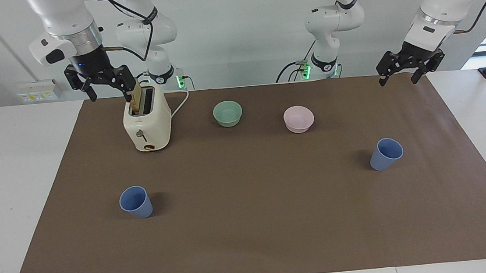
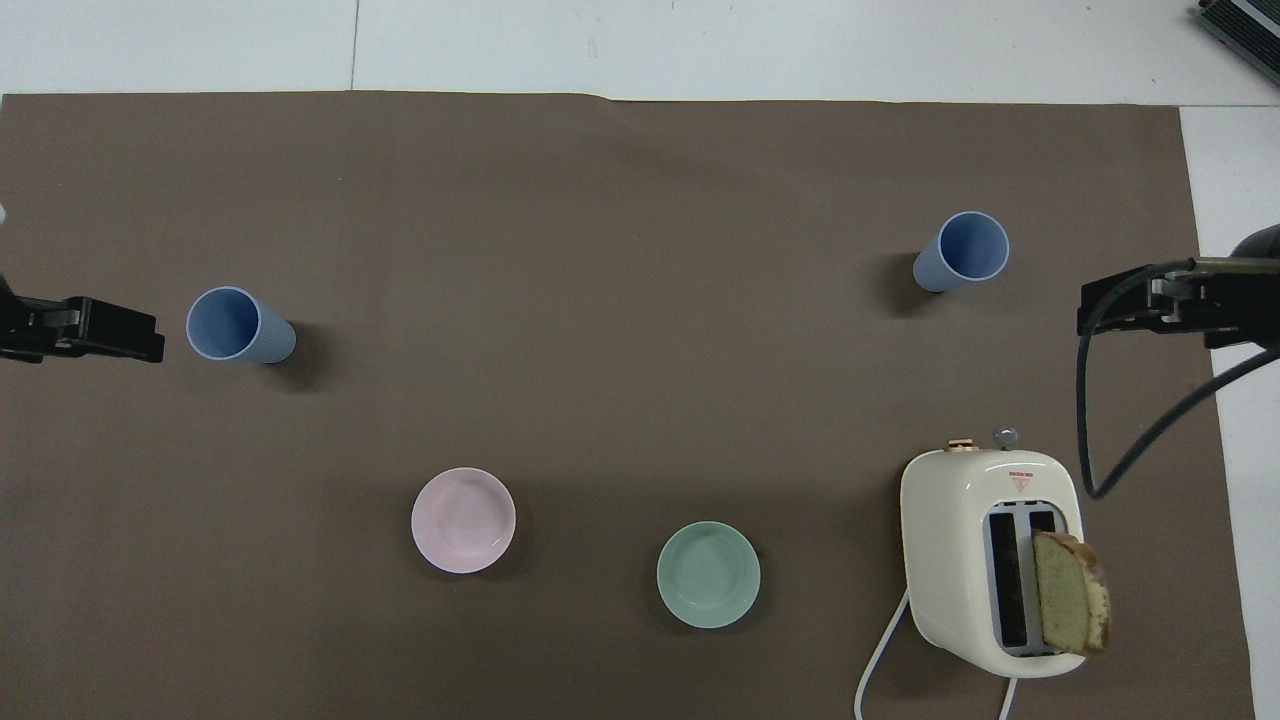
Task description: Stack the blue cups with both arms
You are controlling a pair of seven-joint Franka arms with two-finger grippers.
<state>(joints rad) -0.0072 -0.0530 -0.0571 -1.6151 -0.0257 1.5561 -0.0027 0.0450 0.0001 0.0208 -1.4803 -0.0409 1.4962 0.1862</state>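
Facing view, from high across the table: a brown mat (image 1: 255, 223) covers most of a white table (image 1: 5, 183), and two white robot arms hang over the mat's two ends. Both arms are cut off at the top of the picture.

The right gripper (image 1: 107, 94) hangs in the air over the middle of the mat's side at the right arm's end, well above a cream toaster (image 1: 147, 127) and off to one side of it. Its two black fingers are spread apart and hold nothing. One finger overlaps a slice of bread (image 1: 136, 96) standing in a toaster slot, but they do not touch.

The left gripper (image 1: 398, 79) hangs over the middle of the mat's side at the left arm's end, fingers apart and empty.

Two blue cups stand upright on the mat, well apart from each other. One blue cup (image 1: 135, 202) is toward the right arm's end, farther from the robots than the toaster. The other blue cup (image 1: 385, 154) is toward the left arm's end.

Between the arms, near the robots, sit a pale green bowl (image 1: 228, 113) and a pale pink bowl (image 1: 298, 119), side by side.

Overhead view: only part of each gripper shows at the picture's side edges, and the toaster's white cord (image 2: 880, 660) runs out of the bottom.
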